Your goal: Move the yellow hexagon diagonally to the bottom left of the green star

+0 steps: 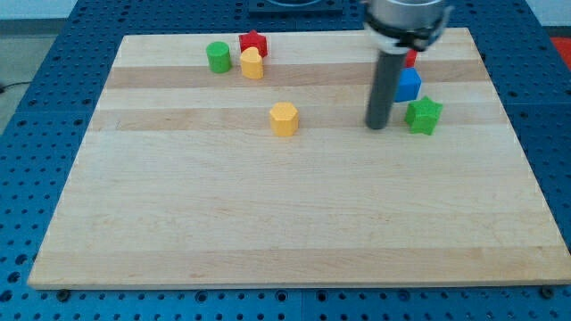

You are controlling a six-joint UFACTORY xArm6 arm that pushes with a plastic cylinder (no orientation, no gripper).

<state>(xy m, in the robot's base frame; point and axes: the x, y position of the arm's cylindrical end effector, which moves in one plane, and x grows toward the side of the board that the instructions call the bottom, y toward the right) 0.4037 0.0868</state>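
The yellow hexagon (284, 119) sits on the wooden board, left of centre in the upper half. The green star (424, 115) sits toward the view's right at about the same height. My tip (376, 125) rests on the board between them, close to the star's left side and about a hundred pixels right of the hexagon. It touches neither block.
A blue block (409, 85) sits just above the star, with a small red block (411, 58) partly hidden behind the rod. At the view's top left are a green cylinder (219, 57), a red star (253, 42) and a second yellow block (252, 63). The wooden board (268, 232) lies on a blue perforated table.
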